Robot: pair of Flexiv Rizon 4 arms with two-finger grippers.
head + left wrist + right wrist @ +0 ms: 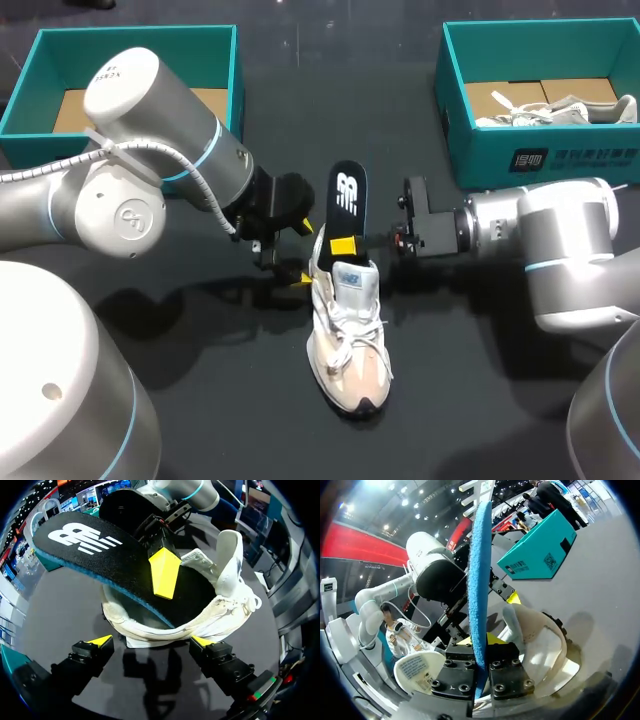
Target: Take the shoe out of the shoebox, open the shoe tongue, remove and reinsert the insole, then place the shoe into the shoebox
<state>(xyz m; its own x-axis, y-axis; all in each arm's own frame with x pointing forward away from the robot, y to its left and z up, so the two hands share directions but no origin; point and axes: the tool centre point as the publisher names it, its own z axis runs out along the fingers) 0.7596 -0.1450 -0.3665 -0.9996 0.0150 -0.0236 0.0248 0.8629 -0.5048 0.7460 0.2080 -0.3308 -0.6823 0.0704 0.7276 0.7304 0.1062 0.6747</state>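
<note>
A white and beige sneaker (347, 345) lies on the dark table, toe toward me. A black insole (347, 198) with a white logo stands up out of its heel opening. My right gripper (345, 243) is shut on the insole just above the shoe's collar. In the right wrist view the insole's blue edge (480, 575) runs straight up from between the fingers (507, 672), with the shoe (540, 645) beside them. My left gripper (152, 641) is open, its yellow tips both to the left of the heel (160, 627), below the insole (90, 550).
A teal shoebox (228, 70) stands at the back left behind my left arm. A second teal shoebox (530, 155) at the back right holds another pale shoe (560, 112). My two wrists close in on the sneaker from both sides.
</note>
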